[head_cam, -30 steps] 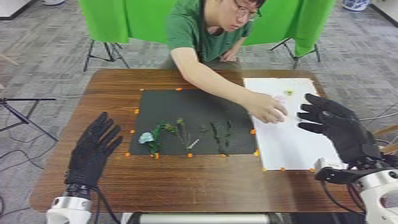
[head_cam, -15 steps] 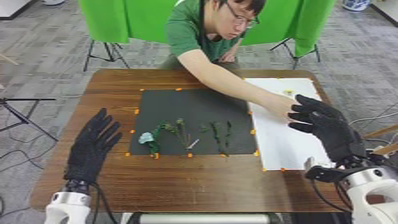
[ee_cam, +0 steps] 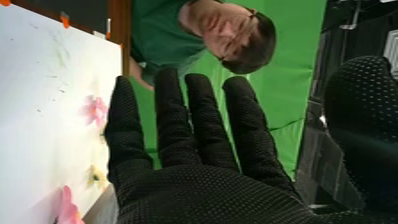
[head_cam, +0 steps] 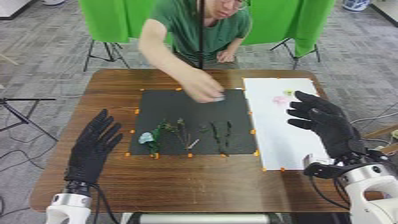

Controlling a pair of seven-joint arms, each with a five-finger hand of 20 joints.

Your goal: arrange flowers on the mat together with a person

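Observation:
In the head view my left hand is open at the table's left side, beside the black mat. My right hand is open above the white sheet on the right, holding nothing; the right wrist view has the same hand with straight fingers. A pale blue flower and green stems lie on the mat's lower part, with more dark stems beside them. On the sheet are a pink flower and a small yellow-green one, partly near my right fingers. In the right wrist view a pink flower is on the sheet.
A person's hand is over the upper right part of the mat; whether it holds something is unclear. The person's other hand rests at the table's far edge. Orange tape pieces border the mat and sheet.
The person's hand has moved from the white sheet beside my right hand back across to above the black mat. My right hand has shifted slightly; my left is nearly still.

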